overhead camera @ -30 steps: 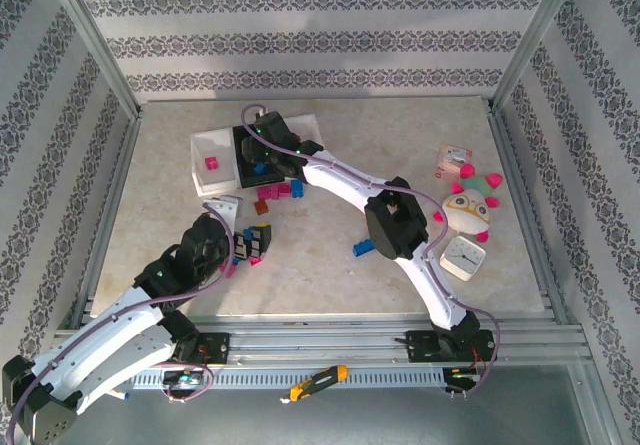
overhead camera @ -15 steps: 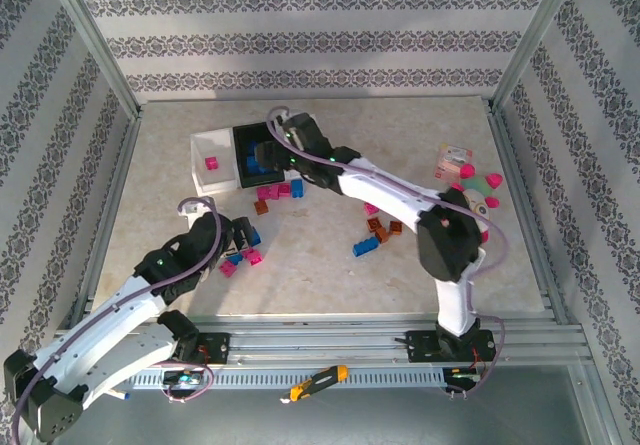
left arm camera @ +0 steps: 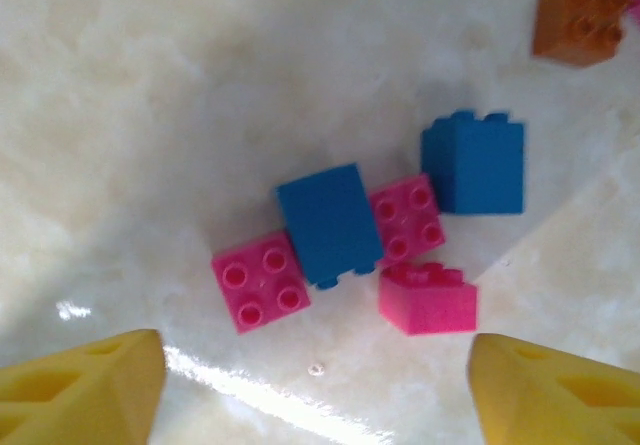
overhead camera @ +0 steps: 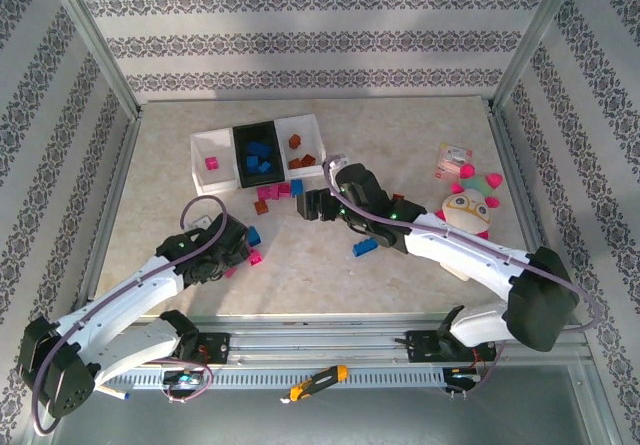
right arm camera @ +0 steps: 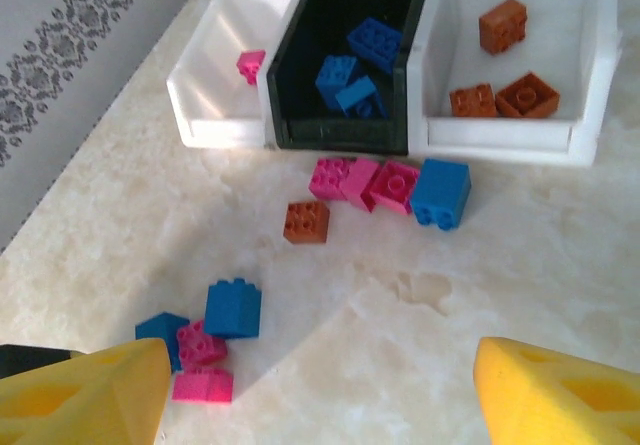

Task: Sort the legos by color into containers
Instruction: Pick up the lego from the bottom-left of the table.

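Left pincer (overhead camera: 236, 247): low over the counter (overhead camera: 300, 275); on my wrist feed the jaws stand wide, with nothing between the yellow fingertips (left arm camera: 80, 390).
Right pincer (overhead camera: 312, 206): I read it as equally wide and empty, near mid-counter, facing the trays.
Left white tray (overhead camera: 196, 165): holds one pink brick (overhead camera: 211, 162).
Black tray (right arm camera: 340, 133): middle of the row; holds blue bricks (right arm camera: 378, 40).
Right white tray (right arm camera: 500, 137): holds three brown-orange bricks (right arm camera: 502, 25).
Loose row (right arm camera: 358, 183): three pink pieces touching just in front of the trays, a blue piece (right arm camera: 440, 193) at their right end and a brown piece (right arm camera: 306, 222) just nearer.
Near cluster (left arm camera: 328, 225): three pink and two blue legos packed together below the left pincer; an orange lego (left arm camera: 580, 20) sits apart from them.
Stray blue lego (overhead camera: 364, 247): on the counter beside my right arm.
Plush toy (overhead camera: 468, 205) and packet (overhead camera: 453, 160): at the counter's right side, well apart from the trays.
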You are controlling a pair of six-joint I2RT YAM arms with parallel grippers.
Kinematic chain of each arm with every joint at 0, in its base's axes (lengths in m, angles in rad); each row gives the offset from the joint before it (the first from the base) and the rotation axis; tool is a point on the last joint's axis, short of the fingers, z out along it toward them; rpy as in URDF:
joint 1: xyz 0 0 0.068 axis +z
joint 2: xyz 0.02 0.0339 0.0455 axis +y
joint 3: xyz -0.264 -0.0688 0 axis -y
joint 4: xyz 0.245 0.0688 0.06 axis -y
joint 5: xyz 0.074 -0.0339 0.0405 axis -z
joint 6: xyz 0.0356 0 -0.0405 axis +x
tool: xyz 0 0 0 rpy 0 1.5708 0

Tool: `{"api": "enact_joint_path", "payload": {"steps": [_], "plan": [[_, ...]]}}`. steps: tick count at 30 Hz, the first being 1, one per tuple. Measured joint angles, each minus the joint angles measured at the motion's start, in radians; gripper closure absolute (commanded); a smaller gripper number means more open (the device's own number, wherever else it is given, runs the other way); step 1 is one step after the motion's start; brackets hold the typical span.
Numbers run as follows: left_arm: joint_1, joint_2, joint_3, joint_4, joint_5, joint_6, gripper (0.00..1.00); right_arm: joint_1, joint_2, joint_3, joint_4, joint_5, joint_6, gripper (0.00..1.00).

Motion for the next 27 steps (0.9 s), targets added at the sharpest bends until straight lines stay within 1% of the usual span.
{"api": "enact_joint_path", "payload": {"steps": [4, 9, 17, 21, 27], "plan": [[0.0, 0.012, -0.064, 0.0, 0.049, -0.048, 0.3, 0.001, -0.004, -0.018, -0.006, 0.01, 0.013, 0.2], [0.011, 0.06, -0.107, 0.029, 0.09, -0.073, 0.29, 0.001, 0.013, -0.002, -0.004, 0.014, 0.014, 0.2], [0.051, 0.133, -0.113, 0.106, 0.125, -0.071, 0.28, 0.001, 0.056, 0.042, -0.003, 0.011, 0.014, 0.2], [0.115, 0.19, -0.113, 0.148, 0.138, -0.06, 0.29, 0.001, 0.066, 0.047, -0.003, 0.003, 0.018, 0.2], [0.174, 0.202, -0.113, 0.163, 0.138, -0.031, 0.31, 0.001, 0.069, 0.047, -0.003, -0.001, 0.022, 0.2]]}}
